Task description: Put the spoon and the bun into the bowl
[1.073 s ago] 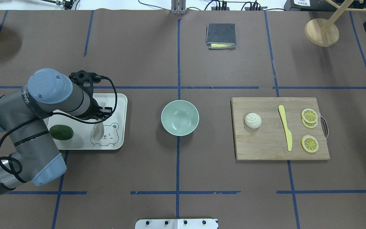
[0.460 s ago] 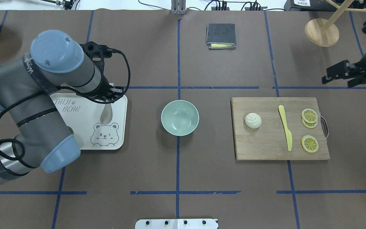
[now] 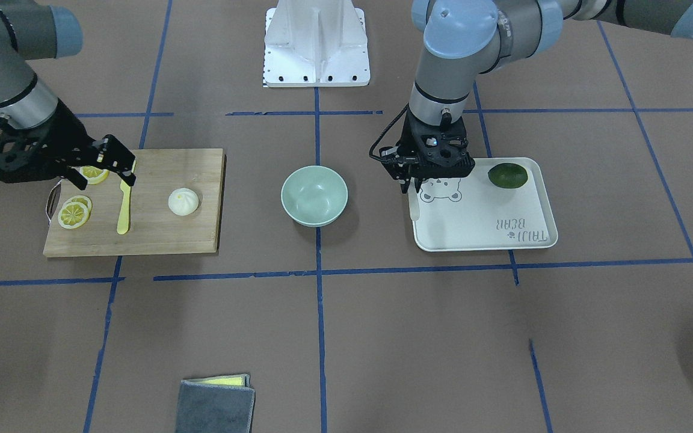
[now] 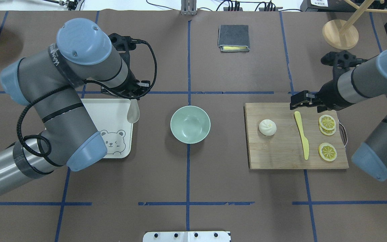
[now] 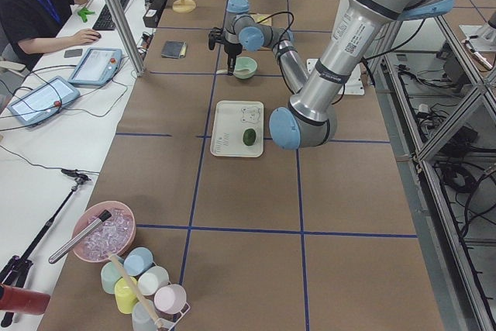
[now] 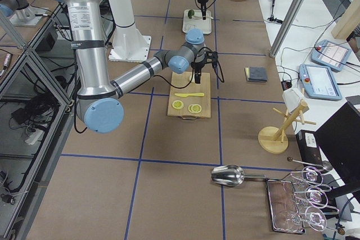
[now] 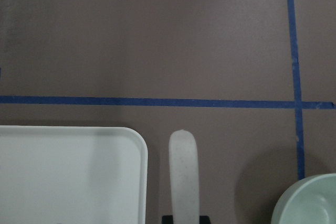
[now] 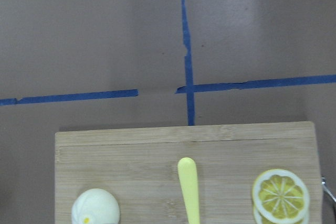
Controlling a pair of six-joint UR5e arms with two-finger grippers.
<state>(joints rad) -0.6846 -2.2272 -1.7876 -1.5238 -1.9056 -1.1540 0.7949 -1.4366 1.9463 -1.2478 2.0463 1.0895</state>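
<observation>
Left gripper [image 3: 411, 186], right of centre in the front-facing view, is clenched on the handle of the pale spoon [image 3: 411, 207]. The spoon hangs head down at the edge of the white bear-print tray [image 3: 479, 225], on the side nearest the mint-green bowl [image 4: 190, 124]. From the left wrist camera, the spoon shows just beside the tray's corner, over the brown table [image 4: 186, 174], with the bowl's rim at lower right. The bowl stands at the centre of the overhead view, apart from both the tray and the board. A dark green fruit [image 3: 508, 175] lies in the tray's upper right corner in the front-facing view.

Right gripper [image 4: 299, 101] hovers over the upper edge of the wooden cutting board [image 4: 281, 151], in the right half of the overhead view, above the handle end of the yellow plastic knife [image 4: 302, 136]. Its jaws stand apart and grasp nothing. The white bun [image 4: 267, 127] rests on the left part of the board, left of the knife, near the gripper but not touched by it. Lemon slices [image 4: 327, 152] lie to the right of the knife.
</observation>
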